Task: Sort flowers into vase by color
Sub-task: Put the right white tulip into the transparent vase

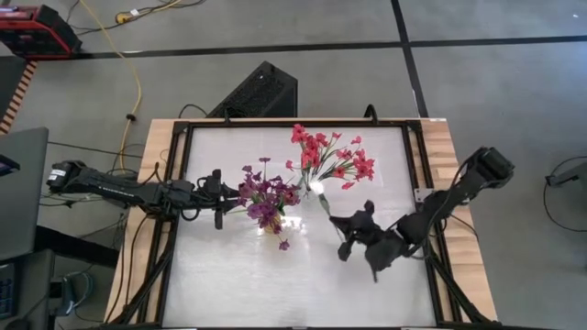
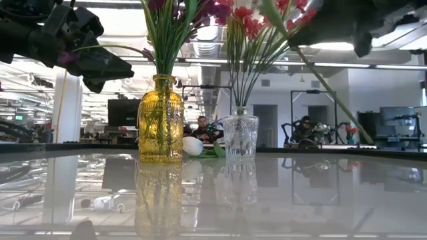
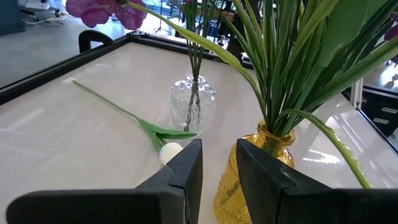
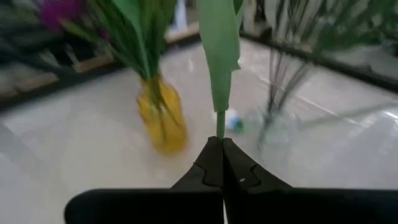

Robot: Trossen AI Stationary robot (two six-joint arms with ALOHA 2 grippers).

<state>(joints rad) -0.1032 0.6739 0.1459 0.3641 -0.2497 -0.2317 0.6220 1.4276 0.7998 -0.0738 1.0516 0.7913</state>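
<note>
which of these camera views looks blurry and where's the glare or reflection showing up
Right wrist view: motion-blurred, the yellow vase and background smeared, only the right hand pinching a green stem reads sharp. Low view: glossy table mirrors both vases; bright ceiling lights wash out the top. High view: sharp, a small glare spot by the yellow vase.

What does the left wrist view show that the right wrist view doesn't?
Only the left wrist view: the open left gripper. Only the right wrist view: the right gripper shut on a green-leafed stem. Both: a white bud lying on the table, the yellow glass vase and the clear glass vase.
</note>
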